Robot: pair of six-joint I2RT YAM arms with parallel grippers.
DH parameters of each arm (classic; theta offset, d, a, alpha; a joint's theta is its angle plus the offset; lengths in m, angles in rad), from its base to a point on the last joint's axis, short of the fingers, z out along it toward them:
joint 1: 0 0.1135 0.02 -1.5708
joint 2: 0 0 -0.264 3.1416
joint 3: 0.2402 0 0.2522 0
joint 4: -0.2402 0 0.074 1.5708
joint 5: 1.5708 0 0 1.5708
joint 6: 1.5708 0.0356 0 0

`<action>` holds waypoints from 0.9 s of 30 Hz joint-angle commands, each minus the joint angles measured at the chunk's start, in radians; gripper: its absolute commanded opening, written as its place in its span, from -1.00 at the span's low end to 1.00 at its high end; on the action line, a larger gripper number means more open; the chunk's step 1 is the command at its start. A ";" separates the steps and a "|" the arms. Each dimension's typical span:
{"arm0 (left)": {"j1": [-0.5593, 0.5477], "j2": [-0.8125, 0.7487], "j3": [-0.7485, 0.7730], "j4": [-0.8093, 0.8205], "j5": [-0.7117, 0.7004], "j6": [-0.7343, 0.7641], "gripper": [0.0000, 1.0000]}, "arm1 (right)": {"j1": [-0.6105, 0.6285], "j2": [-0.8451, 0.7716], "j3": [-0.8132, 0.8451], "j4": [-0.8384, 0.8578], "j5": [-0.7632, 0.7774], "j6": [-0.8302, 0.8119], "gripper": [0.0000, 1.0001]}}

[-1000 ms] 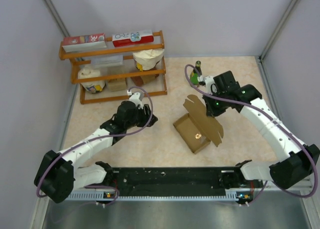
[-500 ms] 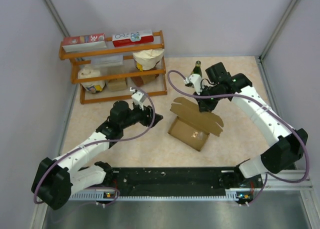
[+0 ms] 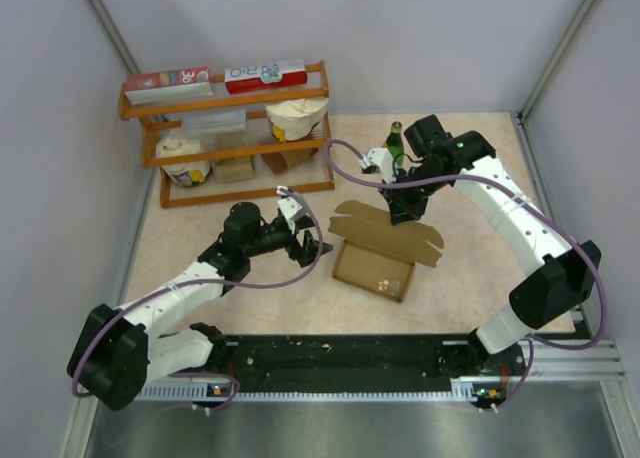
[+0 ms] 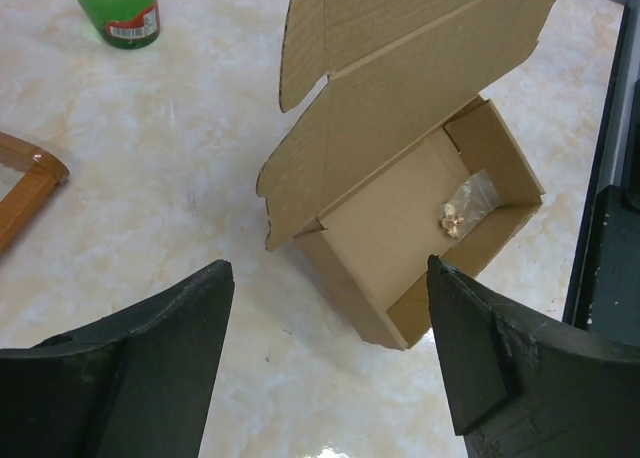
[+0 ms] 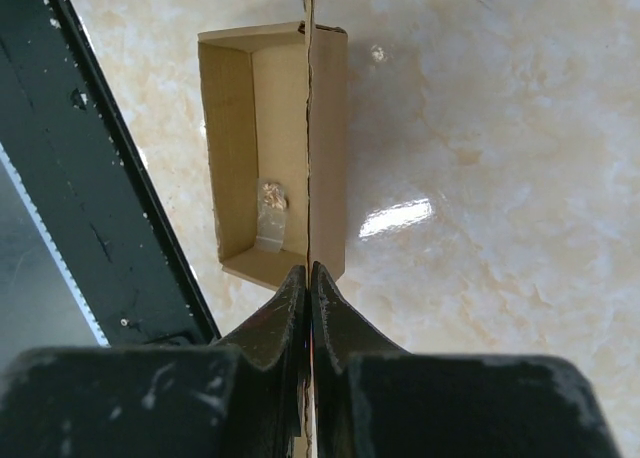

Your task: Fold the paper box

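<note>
left of the paper box point(image 3: 372, 270) we saw the left gripper point(image 3: 308, 245), its jaws spread and empty. the box lay open on the table point(image 3: 470, 278). at its far side the right gripper point(image 5: 308, 278) pinched the raised lid's edge. we judged that this thin pinch could slip, or drag the unbraced box. behind the box, the left carton point(image 3: 168, 81) read "30" and the right carton point(image 3: 265, 75) read "r-o". the green bottle point(image 3: 396, 138) had a label we couldn't read.
</note>
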State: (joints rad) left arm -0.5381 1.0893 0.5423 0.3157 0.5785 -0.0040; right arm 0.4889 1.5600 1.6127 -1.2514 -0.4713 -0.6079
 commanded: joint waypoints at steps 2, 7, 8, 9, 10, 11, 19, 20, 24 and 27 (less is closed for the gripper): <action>0.000 0.073 0.062 0.101 0.081 0.108 0.64 | 0.010 -0.011 0.026 -0.028 -0.072 -0.049 -1.00; 0.000 0.153 0.117 0.123 0.092 0.110 0.64 | 0.017 -0.020 0.015 -0.026 -0.076 -0.053 -1.00; 0.001 0.167 0.128 0.129 0.099 0.105 0.63 | 0.019 -0.021 0.012 -0.025 -0.076 -0.053 -1.00; 0.000 0.179 0.140 0.132 0.110 0.102 0.61 | 0.020 -0.020 0.010 -0.025 -0.075 -0.053 -1.00; -0.002 0.190 0.151 0.134 0.113 0.099 0.60 | 0.022 -0.018 0.006 -0.022 -0.073 -0.052 -1.00; -0.005 0.201 0.162 0.134 0.112 0.102 0.58 | 0.022 -0.021 0.003 -0.022 -0.072 -0.052 -1.00; -0.010 0.264 0.214 0.109 0.153 0.111 0.25 | 0.030 -0.021 0.003 -0.017 -0.066 -0.046 -1.00; -0.008 0.273 0.220 0.100 0.161 0.111 0.17 | 0.028 -0.024 0.003 -0.017 -0.064 -0.046 -1.00; -0.013 0.294 0.237 0.072 0.204 0.116 0.04 | 0.030 -0.023 0.003 -0.014 -0.058 -0.043 -1.00; -0.014 0.297 0.243 0.057 0.224 0.121 -0.03 | 0.030 -0.021 0.000 -0.011 -0.055 -0.038 -1.00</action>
State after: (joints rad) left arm -0.5457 1.3827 0.7425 0.3786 0.7364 0.0998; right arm 0.5041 1.5600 1.6104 -1.2686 -0.5095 -0.6365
